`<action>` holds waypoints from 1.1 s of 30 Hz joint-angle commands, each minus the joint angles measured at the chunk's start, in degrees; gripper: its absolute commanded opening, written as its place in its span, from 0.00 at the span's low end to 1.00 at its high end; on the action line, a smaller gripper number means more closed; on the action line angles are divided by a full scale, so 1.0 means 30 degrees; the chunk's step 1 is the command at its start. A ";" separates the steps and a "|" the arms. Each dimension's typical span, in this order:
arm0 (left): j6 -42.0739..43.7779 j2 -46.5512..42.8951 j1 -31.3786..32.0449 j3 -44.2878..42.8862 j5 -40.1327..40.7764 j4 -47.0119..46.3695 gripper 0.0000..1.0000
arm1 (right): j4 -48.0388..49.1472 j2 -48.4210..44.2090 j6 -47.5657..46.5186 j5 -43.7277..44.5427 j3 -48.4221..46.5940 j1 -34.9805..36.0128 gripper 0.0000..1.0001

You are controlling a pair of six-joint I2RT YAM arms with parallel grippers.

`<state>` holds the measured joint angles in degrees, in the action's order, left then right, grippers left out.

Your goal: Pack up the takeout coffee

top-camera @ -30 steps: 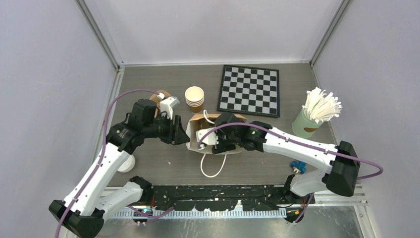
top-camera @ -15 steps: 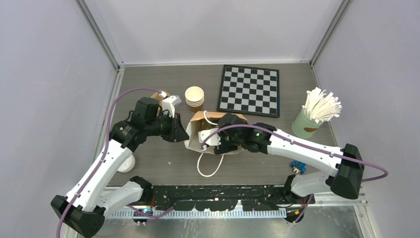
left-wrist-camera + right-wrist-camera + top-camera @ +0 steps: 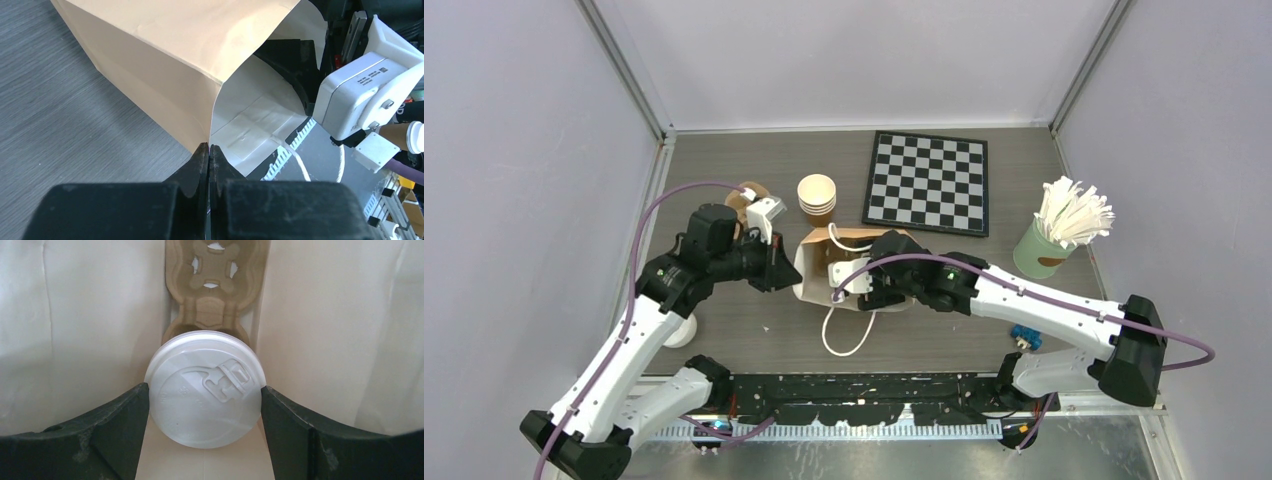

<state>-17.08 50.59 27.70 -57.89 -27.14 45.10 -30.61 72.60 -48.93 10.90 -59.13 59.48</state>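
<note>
A dark grey wood-grain desk (image 3: 724, 170) fills the floor of a booth closed in by pale lilac-grey walls (image 3: 524, 150), with bare metal posts running up the two far corners and a black rail (image 3: 874, 385) along the near edge where the arm bases sit. Near the middle of the desk stands the brown paper bag (image 3: 809, 255), its mouth turned upward and its white cord handle (image 3: 844, 335) looping out toward 6 o'clock. The left end effector (image 3: 208, 150) comes in from 9 o'clock with its tips pressed tight together, pinching the rim of the bag's mouth. The right end effector (image 3: 204, 392) reaches into the bag from 3 o'clock, spread wide, its dark fingers (image 3: 125, 410) touching either side of the round white lid of the takeout coffee (image 3: 205, 402). The cup is thus held inside the bag, just in front of a moulded pulp carrier (image 3: 212, 295) that lies deeper in against the pale lining. A checkerboard (image 3: 927, 183) rests flat at 1 o'clock, a stack of lidless tan cups (image 3: 817, 195) stands just beyond the bag at 12 o'clock, and a green cup (image 3: 1036, 250) bristling with white sticks (image 3: 1072, 212) stands at 3 o'clock. A loose white lid (image 3: 680, 330) lies at 8 o'clock beside the left arm, and a small blue object (image 3: 1025, 335) sits at 4 o'clock, too small to identify.
</note>
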 commanded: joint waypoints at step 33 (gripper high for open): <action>0.1320 -0.0865 0.0053 0.0342 -0.1998 -0.0760 0.00 | 0.3743 0.0191 0.0291 0.1528 0.2278 -0.0251 0.76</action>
<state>-14.22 48.69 27.75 -55.59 -30.89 44.38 -22.59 72.79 -46.85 14.13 -52.97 59.11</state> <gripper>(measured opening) 0.008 0.806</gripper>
